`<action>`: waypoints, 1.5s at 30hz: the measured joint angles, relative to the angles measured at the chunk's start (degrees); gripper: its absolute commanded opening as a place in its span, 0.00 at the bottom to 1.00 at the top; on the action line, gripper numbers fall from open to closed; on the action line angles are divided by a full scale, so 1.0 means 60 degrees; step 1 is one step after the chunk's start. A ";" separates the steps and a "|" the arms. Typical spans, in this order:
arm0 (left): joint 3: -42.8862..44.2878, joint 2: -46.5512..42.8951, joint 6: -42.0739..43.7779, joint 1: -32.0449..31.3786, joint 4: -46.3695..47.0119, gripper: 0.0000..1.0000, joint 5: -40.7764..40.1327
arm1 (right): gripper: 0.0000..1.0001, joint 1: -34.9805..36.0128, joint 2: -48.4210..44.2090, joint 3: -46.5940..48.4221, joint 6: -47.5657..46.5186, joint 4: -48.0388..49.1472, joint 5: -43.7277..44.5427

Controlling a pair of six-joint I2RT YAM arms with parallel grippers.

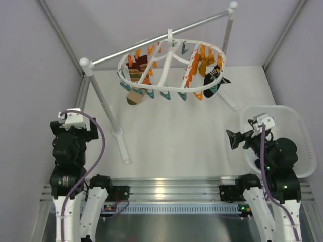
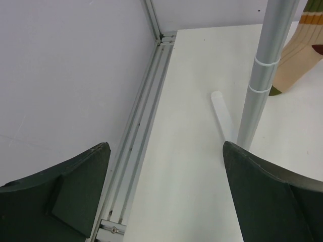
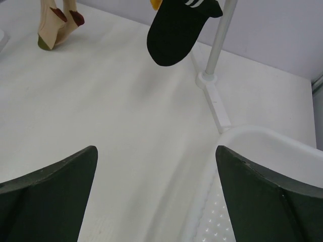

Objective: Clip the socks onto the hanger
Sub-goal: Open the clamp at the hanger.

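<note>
The white oval hanger (image 1: pixel 170 69) with orange and teal clips hangs from the stand's rod. Clipped on it are a maroon-striped sock with tan toe (image 1: pixel 136 78), a mustard-orange sock (image 1: pixel 204 64) and a dark sock with white stripes (image 1: pixel 214 83), which also shows in the right wrist view (image 3: pixel 174 30). No plain teal-navy sock shows clearly. A dark patch (image 1: pixel 258 164) lies in the basket under my right arm; I cannot tell what it is. My left gripper (image 1: pixel 74 130) (image 2: pixel 165 146) is open and empty. My right gripper (image 1: pixel 233 138) (image 3: pixel 156 148) is open and empty over the basket's left rim.
The white-and-metal rod stand (image 1: pixel 156 38) spans the back; its left post (image 2: pixel 260 75) and foot are close to my left gripper. A white perforated basket (image 1: pixel 298 121) (image 3: pixel 252 133) sits at the right. A metal wall rail (image 2: pixel 146 116) runs along the left.
</note>
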 measured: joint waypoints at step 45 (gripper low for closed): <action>0.0444 0.3807 -0.4710 -0.7410 0.4703 0.39 0.2962 | 0.90 0.4350 0.4251 -0.0331 0.0233 0.4076 0.1384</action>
